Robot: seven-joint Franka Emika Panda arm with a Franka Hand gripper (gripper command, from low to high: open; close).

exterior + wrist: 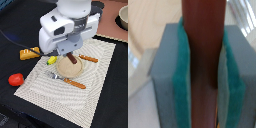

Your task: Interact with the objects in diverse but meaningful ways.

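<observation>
One dark brown sausage is clamped between the teal pads of the gripper, tilted over the tan round plate. Around that plate the pale woven placemat lies mostly bare toward its near edge. One orange-handled fork and one orange-handled knife flank the plate. One round red tomato and one scored orange-brown bread loaf sit off the mat. One curved yellow banana is half hidden by the arm. A bowl is cut off at the frame's corner.
</observation>
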